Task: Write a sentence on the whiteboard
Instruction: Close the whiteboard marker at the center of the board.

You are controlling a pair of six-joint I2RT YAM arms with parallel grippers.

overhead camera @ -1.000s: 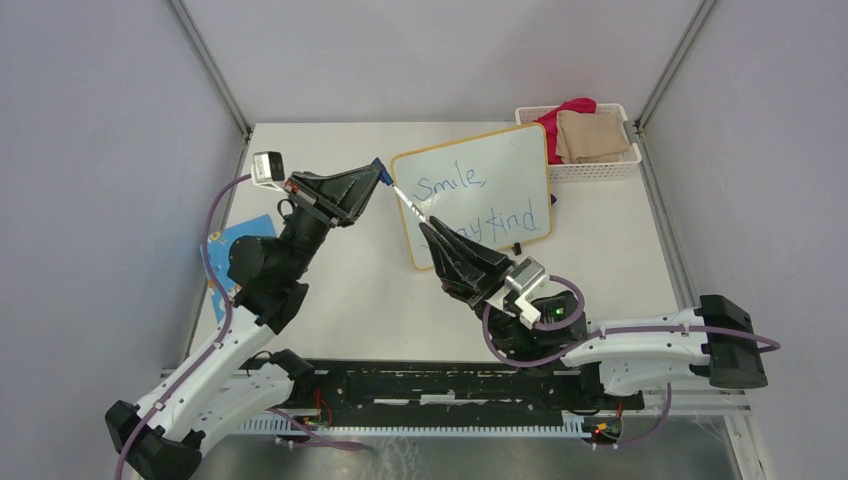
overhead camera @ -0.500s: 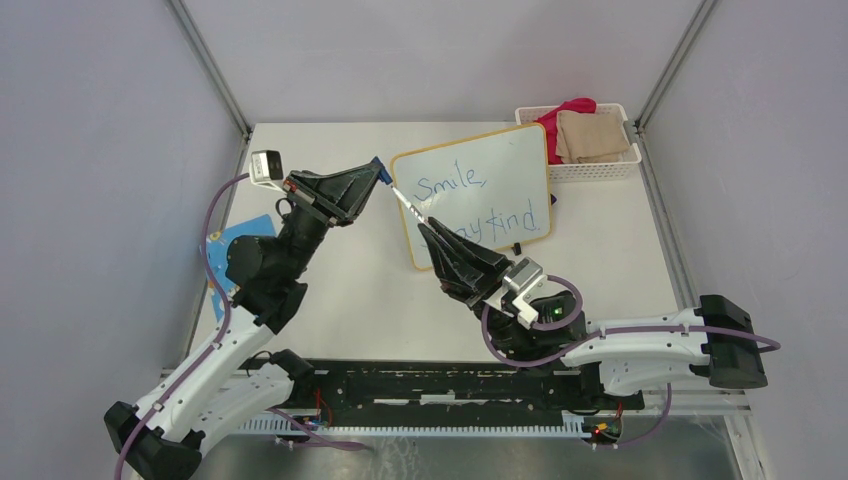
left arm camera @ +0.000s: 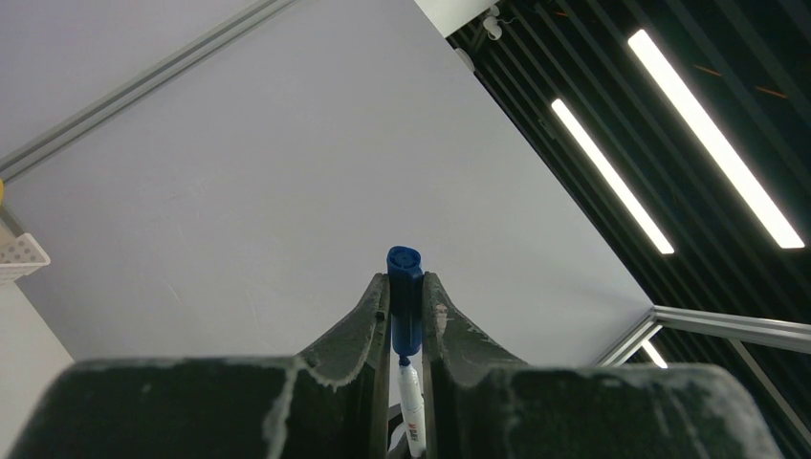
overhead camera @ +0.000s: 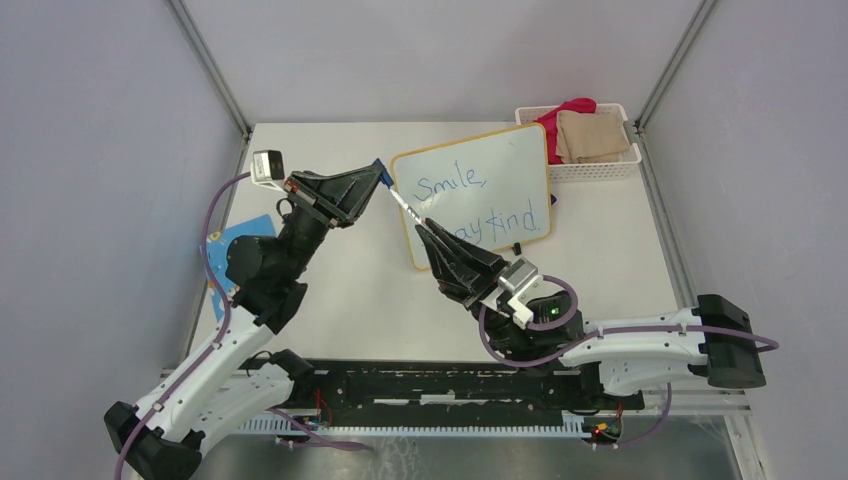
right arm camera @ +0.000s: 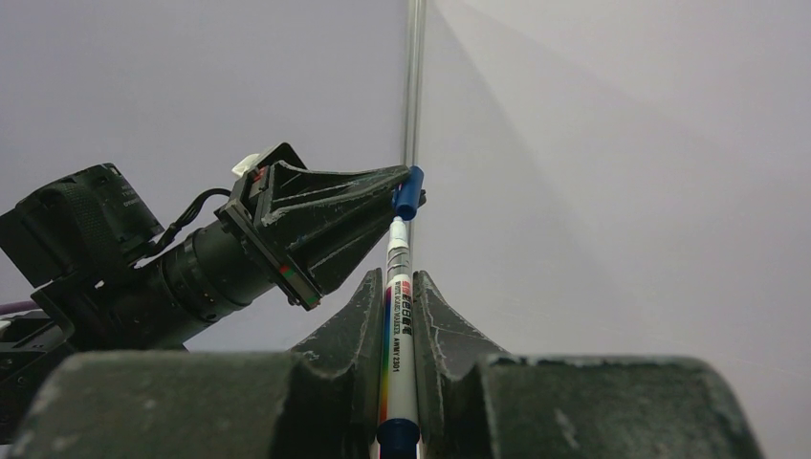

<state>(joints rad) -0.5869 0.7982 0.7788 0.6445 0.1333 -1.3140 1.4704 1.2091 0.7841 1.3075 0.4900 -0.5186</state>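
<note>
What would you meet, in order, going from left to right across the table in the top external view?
The blue patterned card → left gripper → whiteboard → white basket of cloths.

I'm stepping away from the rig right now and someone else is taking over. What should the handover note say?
The left gripper is shut on the blue cap.
The right gripper is shut on the marker, held in the air at the whiteboard's left edge.
The cap meets the marker's tip. Whether it is pressed home cannot be told.
The whiteboard sits near the middle of the table, toward the back. The sentence on it reads "Smile, Stay kind" in blue, with "Stay" partly hidden by the right gripper.
Done: the writing looks finished.
Left: probably seat the cap and put the marker down.
</note>
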